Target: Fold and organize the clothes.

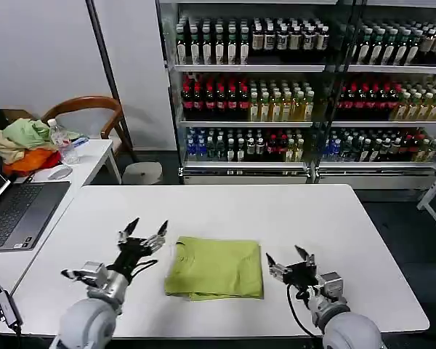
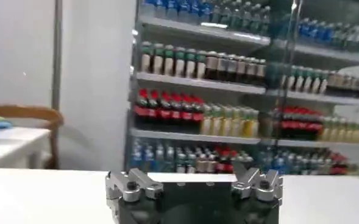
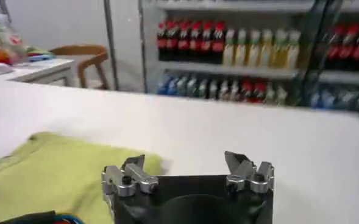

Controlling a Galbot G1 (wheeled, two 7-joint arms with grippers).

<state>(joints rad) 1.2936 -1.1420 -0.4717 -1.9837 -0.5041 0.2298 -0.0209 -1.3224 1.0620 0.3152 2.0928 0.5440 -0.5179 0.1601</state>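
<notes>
From my station I see one lime-green T-shirt [image 1: 215, 268] lying near the front edge of the white table [image 1: 291, 214], between my two arms. It is already folded into a compact, roughly square packet with the plain face up and the collar toward the left hand's side; the edges look fairly even, with a slight lip of fabric showing along the near edge. The left hand [image 1: 142, 234] hovers just beside the shirt's left edge, fingers spread open and holding nothing. The right hand [image 1: 290, 260] sits just off the shirt's right edge, also open and empty; its wrist camera shows the shirt [image 3: 51, 176] lying flat just to one side of the spread fingers. My reading is that the folding of this garment is essentially done, and what may remain is tidying or moving the packet to wherever it belongs. I see no other lime shirt on the table. The bundle of mixed fabrics [image 1: 23, 144] on the side desk is not part of my job.
</notes>
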